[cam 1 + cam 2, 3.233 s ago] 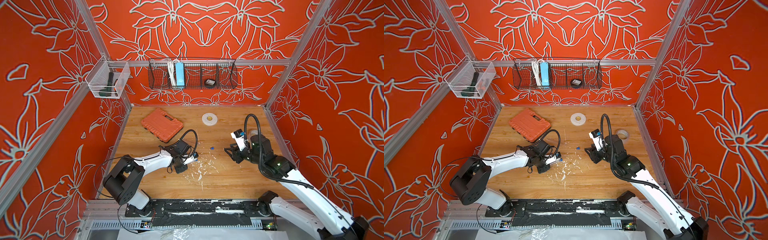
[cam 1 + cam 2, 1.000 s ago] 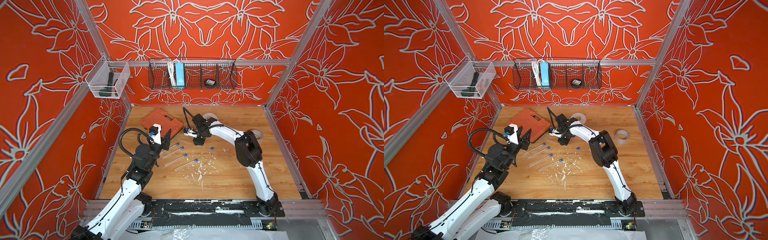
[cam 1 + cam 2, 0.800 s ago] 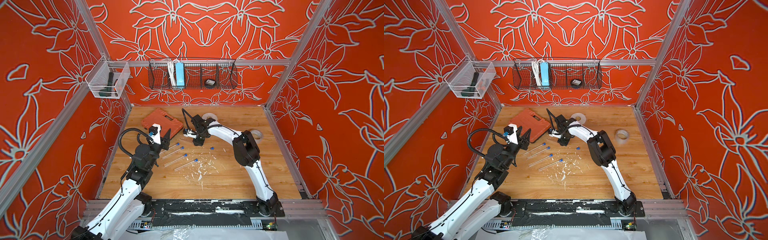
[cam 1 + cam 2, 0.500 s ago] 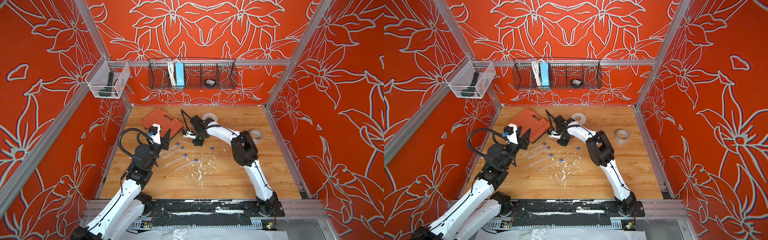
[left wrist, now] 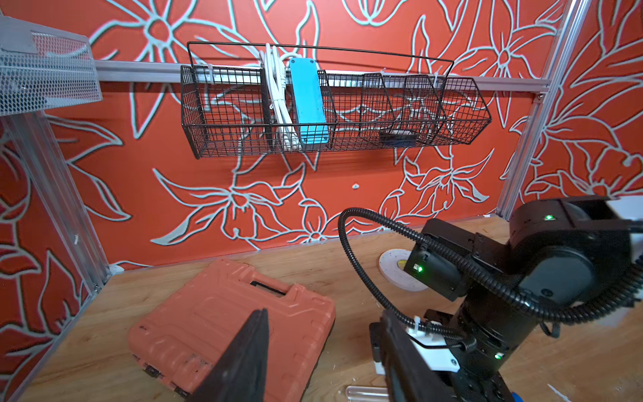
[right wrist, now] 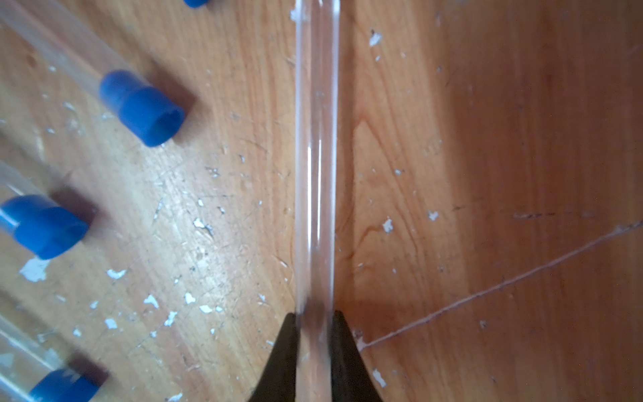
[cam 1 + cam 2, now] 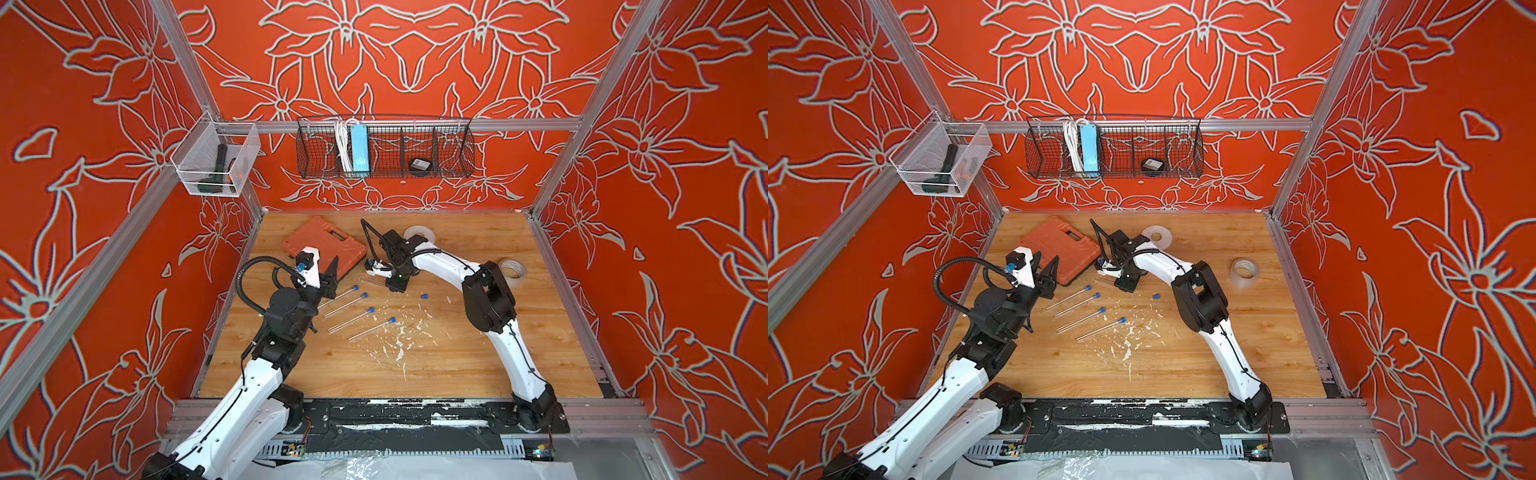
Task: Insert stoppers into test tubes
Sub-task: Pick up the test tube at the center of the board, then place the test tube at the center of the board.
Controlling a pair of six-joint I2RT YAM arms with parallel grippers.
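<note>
1. Just past the middle of the wooden table (image 7: 457, 374) toward 12 o'clock, taking the back wall as 12 in both top views, the right gripper (image 6: 315, 343) sits low at the board. Its jaws pinch the unstoppered test tube (image 6: 316, 156) near one end. The right wrist view shows both black fingertips (image 6: 283, 348) pressed against the glass.
2. This tube shows only faintly in both top views, running from the gripper toward 9 o'clock. I cannot tell whether it rests on the wood or sits just above it.
3. One loose stopper (image 7: 424, 296) lies alone at 3 o'clock of the right gripper, near it and apart from every tube.
4. Four stoppered test tubes (image 7: 349, 321) lie in a row at 7 o'clock of the right gripper. They are nearly parallel and apart from one another, and their blue stoppers (image 7: 371, 310) point toward 2 o'clock.
5. At 9 o'clock of that row, the left gripper (image 7: 1046, 265) is raised off the board and points toward 12. Its jaws are spread wide with nothing between them, and they stand over the near edge of the orange tool case (image 7: 324, 245).
6. The case lies at 10 o'clock of the table's middle, a flat white tape disc (image 7: 419, 233) at 12 and a tape roll (image 7: 513, 270) at 2. White paint flecks (image 7: 399, 345) are scattered at 6.
</note>
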